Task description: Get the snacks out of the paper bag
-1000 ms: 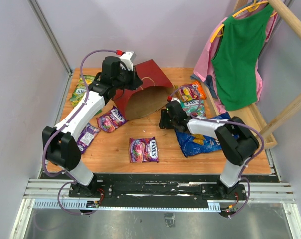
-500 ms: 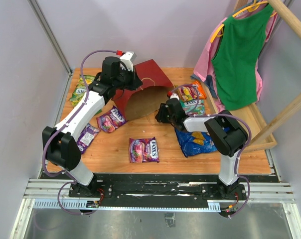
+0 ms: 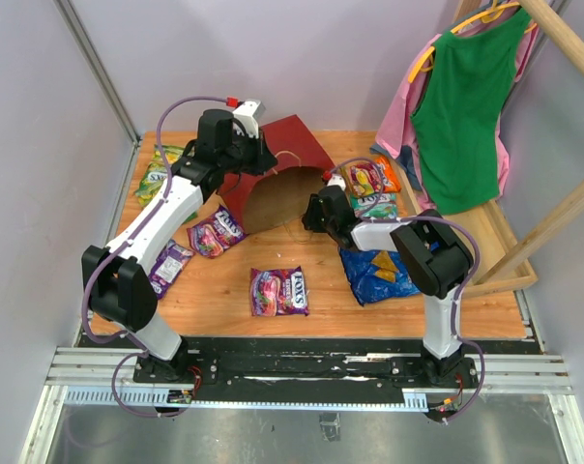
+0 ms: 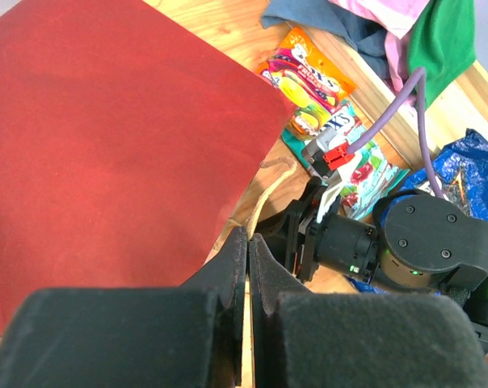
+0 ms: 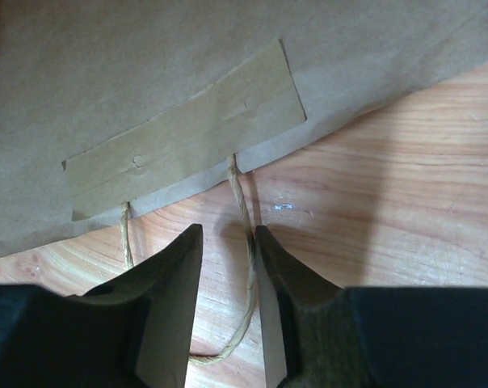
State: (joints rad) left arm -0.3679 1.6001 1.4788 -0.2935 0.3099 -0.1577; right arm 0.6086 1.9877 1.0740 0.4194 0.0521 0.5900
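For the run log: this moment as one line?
left fingers: shut on paper bag handle | right fingers: open around handle

pale lilac walls (image 3: 321,58) enclose a wooden counter (image 3: 215,314). at right, a green top (image 3: 461,106) and pink garment (image 3: 396,111) hang beside a timber frame (image 3: 568,39).

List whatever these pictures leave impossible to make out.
- Top view: the red upper wall of the bag covers its inside; whether anything remains there cannot be told.
- Top view: the right pincer is too small and dark to read its jaws.
- The chip bag: the right arm covers part in the top view; the frame edge cuts it in the left wrist view.
- Top view: the green-yellow packet lies partly behind the left arm.
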